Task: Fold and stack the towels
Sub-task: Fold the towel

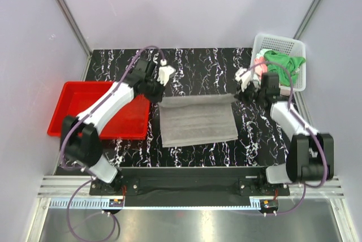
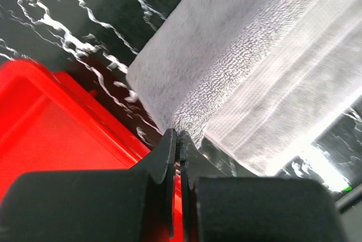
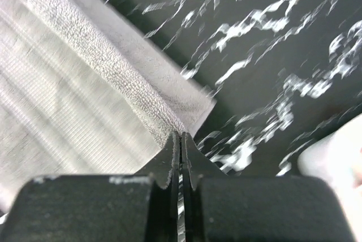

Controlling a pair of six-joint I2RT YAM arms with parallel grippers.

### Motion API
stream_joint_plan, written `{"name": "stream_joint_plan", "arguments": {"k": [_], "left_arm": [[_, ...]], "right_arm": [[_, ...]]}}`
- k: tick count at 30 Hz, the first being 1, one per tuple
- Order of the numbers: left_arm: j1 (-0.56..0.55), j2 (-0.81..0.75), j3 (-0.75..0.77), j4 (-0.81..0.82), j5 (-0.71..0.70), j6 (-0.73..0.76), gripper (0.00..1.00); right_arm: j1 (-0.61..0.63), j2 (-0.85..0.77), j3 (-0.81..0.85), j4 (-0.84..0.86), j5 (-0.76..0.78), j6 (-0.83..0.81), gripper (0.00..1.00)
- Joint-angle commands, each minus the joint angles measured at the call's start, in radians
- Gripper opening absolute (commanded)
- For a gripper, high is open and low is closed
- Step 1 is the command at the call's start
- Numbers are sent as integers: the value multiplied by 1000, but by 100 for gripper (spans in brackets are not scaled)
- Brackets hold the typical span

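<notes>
The large grey towel (image 1: 198,120) lies spread on the black marbled table, its far edge doubled over. My left gripper (image 1: 159,97) is shut on the towel's far left corner; the left wrist view shows the fingertips (image 2: 169,140) pinching the grey cloth (image 2: 254,55). My right gripper (image 1: 237,95) is shut on the far right corner, with the cloth (image 3: 68,83) at its fingertips (image 3: 172,140). The bright green towel (image 1: 285,61) and the salmon-pink towel (image 1: 261,64) lie bunched in the white basket (image 1: 277,41). I cannot make out the pale mint towel.
The red tray (image 1: 73,106) stands left of the grey towel, right beside my left gripper (image 2: 45,129). The white basket sits at the far right corner, just behind my right wrist. Grey walls close in the table on three sides.
</notes>
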Motion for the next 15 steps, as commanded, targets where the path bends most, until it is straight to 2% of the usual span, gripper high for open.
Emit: {"name": "stream_joint_plan", "arguments": {"k": [1, 8, 15], "left_arm": [[-48, -147, -106, 61, -7, -60, 0], [-131, -261, -281, 78, -32, -147, 0], [-194, -313, -351, 49, -53, -190, 0]], "right_arm": [[-4, -140, -132, 93, 54, 72, 0], [40, -338, -274, 24, 128, 126, 0], [83, -400, -307, -87, 186, 161, 0]]}}
